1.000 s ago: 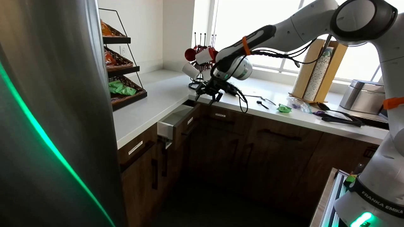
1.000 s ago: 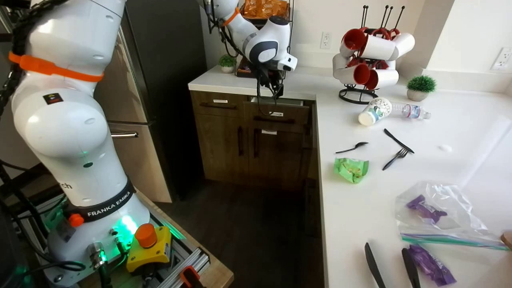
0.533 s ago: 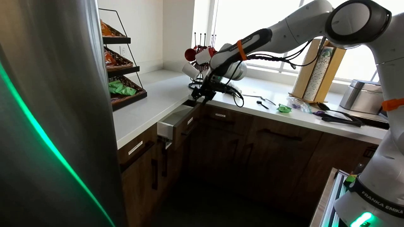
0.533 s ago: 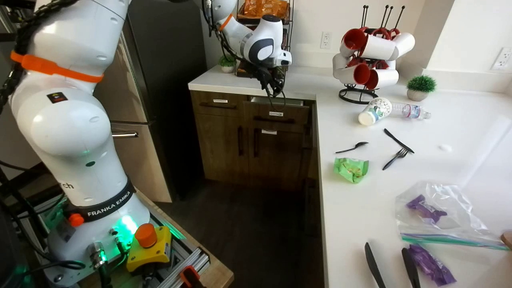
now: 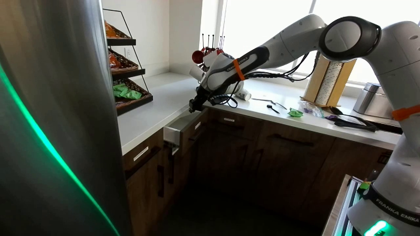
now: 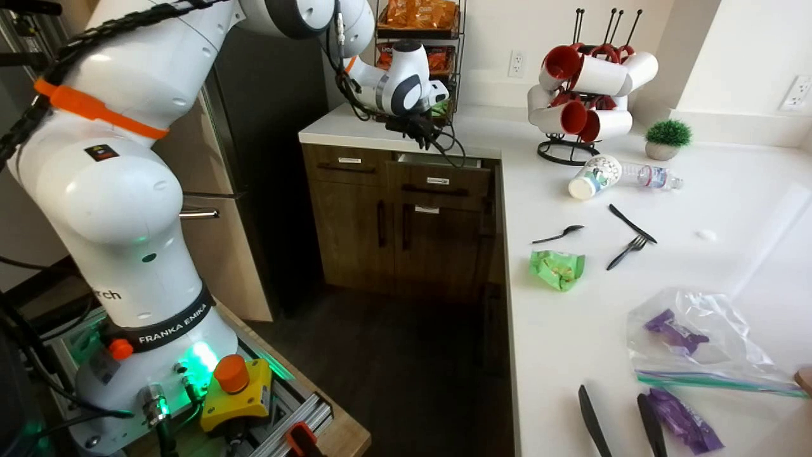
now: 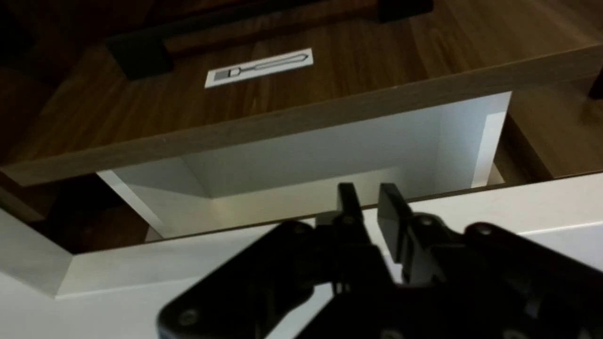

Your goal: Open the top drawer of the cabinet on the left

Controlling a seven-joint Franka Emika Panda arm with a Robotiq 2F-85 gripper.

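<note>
Jaws: parted by a narrow gap. In the wrist view both tips show with clear space between them, and nothing is held. In both exterior views the jaws appear as a dark mass at the front edge of the white bench (image 5: 160, 98), with the arm (image 5: 288, 42) extending away behind them.

Top drawer (image 7: 301, 101): located just beyond the tips of the jaws in the wrist view, standing partly out of the dark brown cabinet (image 6: 352, 235). Its pale inside box (image 7: 330, 150) lies nearest the jaws. Its wooden front lies farther off, fitted with a dark bar handle (image 7: 221, 19) and a white label (image 7: 259, 68) bearing a line drawing of a brush-like tool. The jaws stand apart from the handle. Whether they touch the edge of the bench cannot be determined.

Surroundings: on the same run of bench, behind the jaws in an exterior view, stands a tiered shelf stand (image 5: 121, 41) holding packets. A steel refrigerator (image 5: 55, 114) stands well apart from the jaws. Toward the bench corner, apart from the jaws, are red-and-white mugs (image 6: 599, 75), a small potted plant (image 6: 668, 139), and a paper cup (image 6: 599, 176) lying beside a clear bottle (image 6: 653, 176). Farther from the jaws lie a black spoon (image 6: 561, 235), a black fork (image 6: 628, 251), a green packet (image 6: 558, 270) and a clear plastic bag (image 6: 704, 330).
</note>
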